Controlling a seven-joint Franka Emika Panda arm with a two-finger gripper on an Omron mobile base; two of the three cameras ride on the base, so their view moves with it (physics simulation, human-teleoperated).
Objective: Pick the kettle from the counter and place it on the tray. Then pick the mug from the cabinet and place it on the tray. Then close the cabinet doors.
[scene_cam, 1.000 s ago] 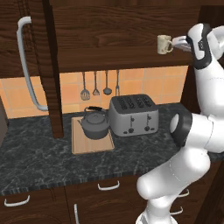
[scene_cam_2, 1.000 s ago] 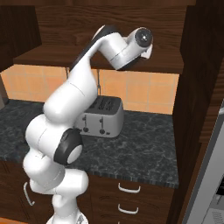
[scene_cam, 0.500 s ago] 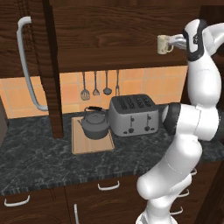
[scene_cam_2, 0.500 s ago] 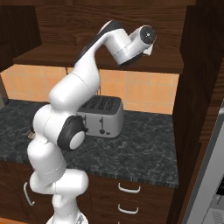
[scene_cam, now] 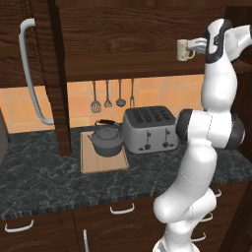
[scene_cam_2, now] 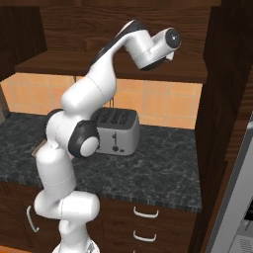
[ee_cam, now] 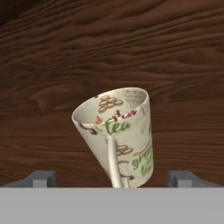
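Observation:
The cream mug (scene_cam: 184, 49) with printed lettering stands on the shelf of the dark wood cabinet (scene_cam: 138, 69), high at the right. My gripper (scene_cam: 194, 46) is level with it and open, reaching in from the right. In the hand view the mug (ee_cam: 120, 135) sits close in front, its handle facing me, between the wide-apart fingertips (ee_cam: 42, 178) of the gripper (ee_cam: 113, 178), untouched. The dark kettle (scene_cam: 107, 140) rests on the wooden tray (scene_cam: 101, 164) on the marbled counter (scene_cam: 44, 179). A cabinet door (scene_cam: 17, 54) with a long bar handle hangs open at the left.
A silver four-slot toaster (scene_cam: 150, 129) stands right of the tray, also seen behind my arm (scene_cam_2: 117, 132). Utensils (scene_cam: 107, 96) hang on the tiled wall. An open door panel (scene_cam_2: 222, 99) stands tall on the right. Drawers with curved handles (scene_cam: 122, 209) run below the counter.
The arm has straightened upward and the hand has edged a little closer to the mug. The jaws stayed open; mug, kettle and tray have not moved.

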